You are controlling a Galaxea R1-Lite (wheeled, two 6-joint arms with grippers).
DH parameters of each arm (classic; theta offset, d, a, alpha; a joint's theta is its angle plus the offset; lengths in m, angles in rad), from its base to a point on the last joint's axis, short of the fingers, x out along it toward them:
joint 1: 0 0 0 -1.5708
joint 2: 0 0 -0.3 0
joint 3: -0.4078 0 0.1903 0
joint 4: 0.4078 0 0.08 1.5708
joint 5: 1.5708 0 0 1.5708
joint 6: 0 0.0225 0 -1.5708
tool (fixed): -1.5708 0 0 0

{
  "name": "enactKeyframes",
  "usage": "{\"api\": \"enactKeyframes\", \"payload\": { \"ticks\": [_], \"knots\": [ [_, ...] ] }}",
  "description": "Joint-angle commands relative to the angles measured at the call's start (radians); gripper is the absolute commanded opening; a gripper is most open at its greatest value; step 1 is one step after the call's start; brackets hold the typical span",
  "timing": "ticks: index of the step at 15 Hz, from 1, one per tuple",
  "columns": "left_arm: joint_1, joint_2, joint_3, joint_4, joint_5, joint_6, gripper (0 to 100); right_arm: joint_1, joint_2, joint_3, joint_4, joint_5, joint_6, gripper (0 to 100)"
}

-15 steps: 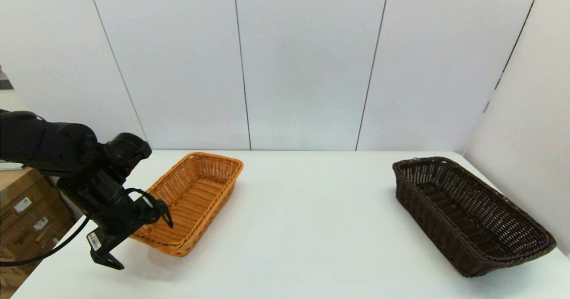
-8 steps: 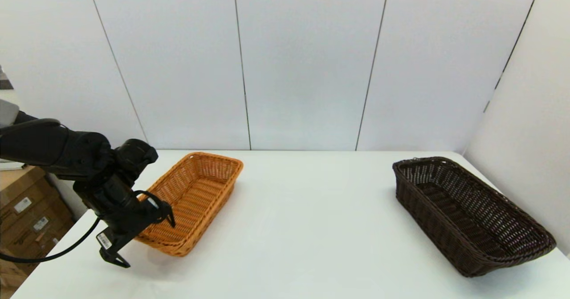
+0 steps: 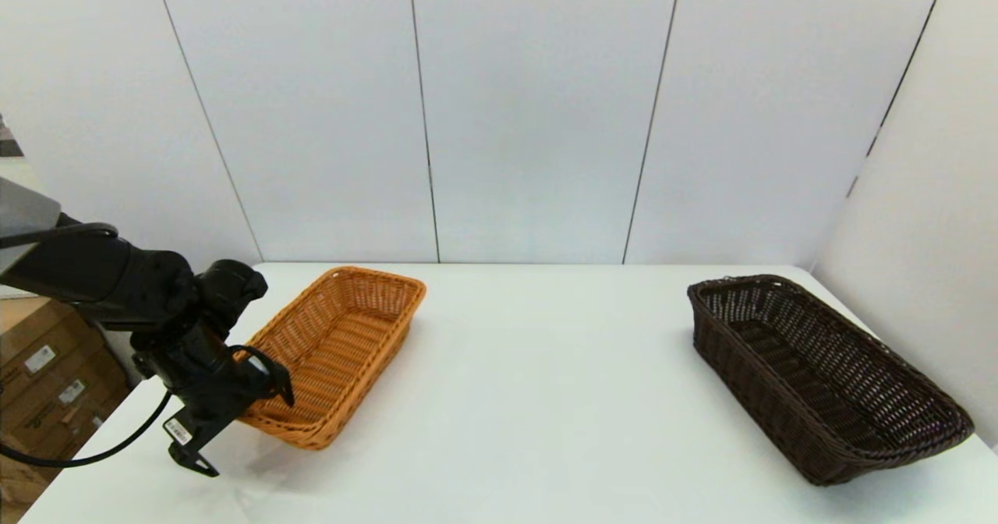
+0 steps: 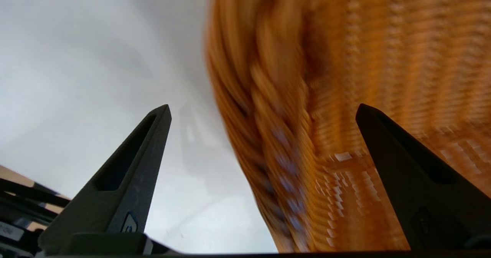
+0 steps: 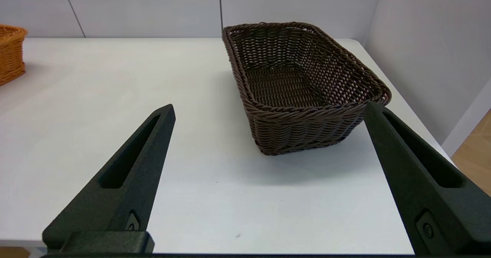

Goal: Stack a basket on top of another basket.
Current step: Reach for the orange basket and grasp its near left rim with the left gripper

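Observation:
The dark brown basket (image 3: pixel 826 376) lies at the table's right side, close to the right wall panel, and also shows in the right wrist view (image 5: pixel 303 85). The orange basket (image 3: pixel 343 345) lies at the left. My left gripper (image 3: pixel 242 426) is open at that orange basket's near left corner. In the left wrist view its fingers (image 4: pixel 262 106) straddle the braided rim (image 4: pixel 276 135), one outside over the table and one over the inside. My right gripper (image 5: pixel 269 105) is open and holds nothing. It hangs near the table's front edge, short of the dark basket, and is out of the head view.
The white table (image 3: pixel 530 399) stretches between the two baskets. White wall panels close the back and the right side. Cardboard boxes (image 3: pixel 47 384) stand on the floor past the table's left edge. The orange basket's end (image 5: pixel 9 52) shows far off in the right wrist view.
My left arm has sunk slightly and its gripper has shifted slightly left at the orange basket's near corner. Both baskets lie where they were.

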Motion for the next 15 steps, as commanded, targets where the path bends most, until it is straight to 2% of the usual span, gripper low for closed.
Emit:
{"api": "enactKeyframes", "payload": {
  "ticks": [1,4,15],
  "knots": [
    [0.008,0.038,0.029,-0.023,0.014,-0.008,100,0.0,0.0,0.0,0.0,0.002,0.0,100],
    [0.008,0.055,0.053,-0.065,0.014,-0.008,100,0.0,0.0,0.0,0.0,0.0,0.0,100],
    [0.006,0.058,0.059,-0.068,0.014,-0.028,100,0.0,0.0,0.0,0.0,0.0,0.0,100]
  ]
}}
